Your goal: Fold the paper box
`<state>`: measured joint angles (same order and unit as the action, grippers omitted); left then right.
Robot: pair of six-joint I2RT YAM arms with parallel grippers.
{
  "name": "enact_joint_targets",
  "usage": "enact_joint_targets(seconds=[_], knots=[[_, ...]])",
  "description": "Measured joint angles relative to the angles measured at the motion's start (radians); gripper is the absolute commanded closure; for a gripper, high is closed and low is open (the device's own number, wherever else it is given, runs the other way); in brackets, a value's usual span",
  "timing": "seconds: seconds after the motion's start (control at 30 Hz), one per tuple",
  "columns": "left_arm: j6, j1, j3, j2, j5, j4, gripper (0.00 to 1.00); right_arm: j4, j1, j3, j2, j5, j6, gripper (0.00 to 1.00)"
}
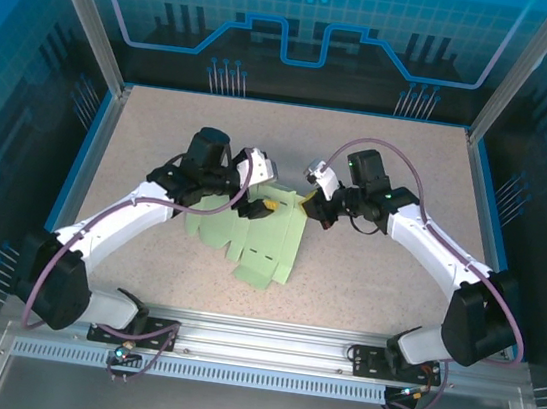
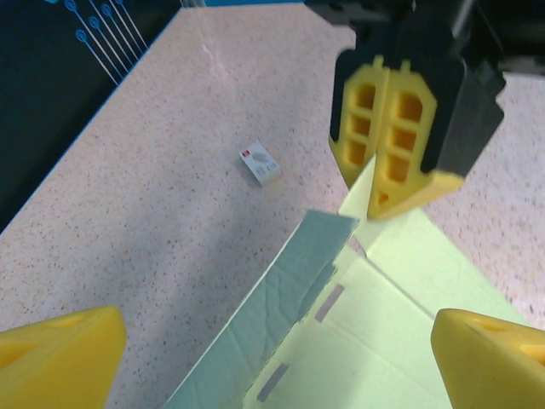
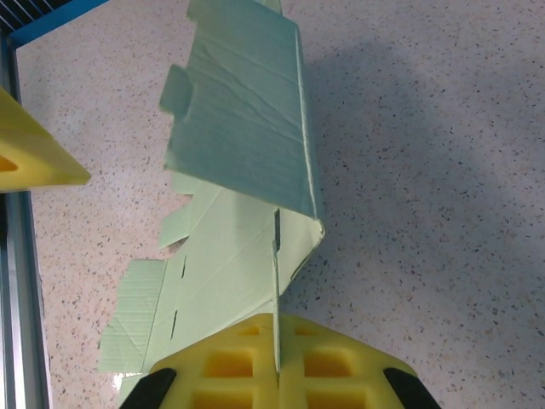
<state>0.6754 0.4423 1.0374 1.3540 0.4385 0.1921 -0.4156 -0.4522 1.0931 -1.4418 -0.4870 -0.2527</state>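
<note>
Right gripper (image 3: 277, 365) seen pressed together; edge of paper box (image 1: 263, 246) pinched between its fingers, one panel raised off table (image 1: 386, 270). Left gripper (image 2: 277, 345) spread wide, faced toward right gripper; card seen below, between its fingers, untouched.

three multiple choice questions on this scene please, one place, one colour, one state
1. What colour is the paper box? A pale green B red C white
2. Where does the white tag lie? A on the paper box B on the bare table C between gripper fingers
3. How is the right gripper? A wide open B shut on the paper box C shut on nothing
Answers: 1 A, the card is pale green; 2 B, it lies on the table apart from the card; 3 B, it pinches the card's edge.
</note>
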Motion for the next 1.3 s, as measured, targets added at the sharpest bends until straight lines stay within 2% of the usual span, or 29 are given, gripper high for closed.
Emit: enact_joint_targets(seconds=[0.13, 0.27, 0.47, 0.8, 0.9, 1.0, 1.07, 1.17, 1.23, 1.3], knots=[[0.078, 0.0, 0.026, 0.008, 0.002, 0.077, 0.09, -0.006, 0.0, 0.0, 0.0, -0.011, -0.014, 1.0], [0.14, 0.0, 0.117, 0.073, 0.002, 0.173, 0.18, -0.012, 0.0, 0.003, 0.0, -0.023, -0.03, 1.0], [0.184, 0.001, 0.21, 0.161, 0.01, 0.259, 0.37, -0.014, -0.001, 0.006, 0.009, -0.023, -0.052, 1.0], [0.195, 0.003, 0.293, 0.213, 0.031, 0.342, 0.72, -0.013, -0.001, 0.005, 0.058, -0.022, -0.064, 1.0], [0.19, 0.003, 0.301, 0.216, 0.032, 0.351, 0.8, -0.013, -0.001, 0.004, 0.058, -0.01, -0.063, 0.99], [0.184, 0.004, 0.301, 0.216, 0.039, 0.36, 0.86, -0.012, -0.001, 0.004, 0.058, 0.019, -0.059, 0.89], [0.169, 0.004, 0.301, 0.214, 0.043, 0.361, 0.93, -0.005, -0.001, 0.004, 0.058, 0.037, -0.047, 0.77], [0.124, 0.006, 0.286, 0.193, 0.049, 0.346, 1.0, 0.021, 0.001, 0.003, 0.06, 0.05, -0.013, 0.53], [0.081, 0.004, 0.253, 0.156, 0.049, 0.321, 1.0, 0.045, 0.01, -0.01, 0.072, 0.045, 0.018, 0.42], [0.039, -0.004, 0.212, 0.114, 0.049, 0.28, 1.0, 0.079, 0.032, -0.043, 0.101, 0.024, 0.046, 0.37]])
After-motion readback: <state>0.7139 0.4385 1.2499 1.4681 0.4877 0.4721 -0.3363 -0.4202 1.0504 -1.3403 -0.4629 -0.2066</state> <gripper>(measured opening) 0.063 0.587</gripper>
